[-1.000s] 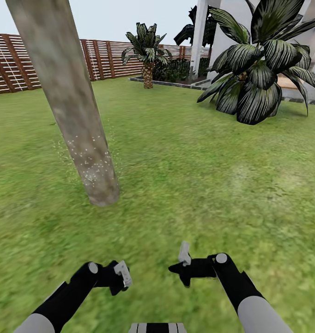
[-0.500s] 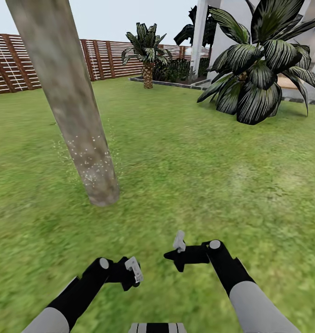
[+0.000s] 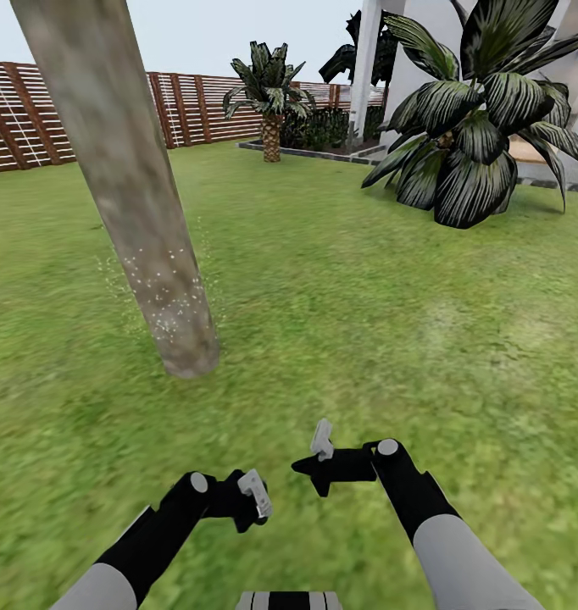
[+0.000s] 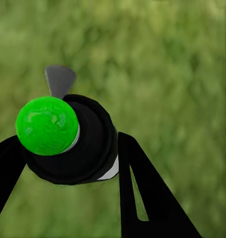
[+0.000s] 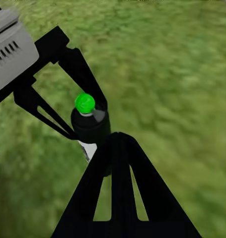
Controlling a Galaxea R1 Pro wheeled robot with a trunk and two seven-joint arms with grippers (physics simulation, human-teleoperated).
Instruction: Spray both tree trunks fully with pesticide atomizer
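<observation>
The pesticide atomizer (image 4: pixel 68 139), a small black bottle with a bright green cap (image 5: pixel 85 103), sits between the fingers of my left gripper (image 4: pixel 68 148), which is shut on it. In the head view the left gripper (image 3: pixel 245 508) hangs low over the lawn (image 3: pixel 365 339), just left of the right gripper (image 3: pixel 304 466). The right gripper (image 5: pixel 117 138) is shut on nothing, its tips close beside the bottle (image 5: pixel 90 131). A thick pale mottled tree trunk (image 3: pixel 136 195) leans ahead on the left, with white specks (image 3: pixel 166 296) scattered over its lower part.
A brown slat fence (image 3: pixel 196 106) runs along the back. A large dark-leaved plant (image 3: pixel 467 127) stands at the right in front of the white house (image 3: pixel 408 59). A small palm (image 3: pixel 270 102) grows farther off. Grass lies open between me and the trunk.
Both arms have drawn inward: the left gripper moved right, the right gripper moved left and slightly forward, closing the gap between them. The trunk and camera have not shifted.
</observation>
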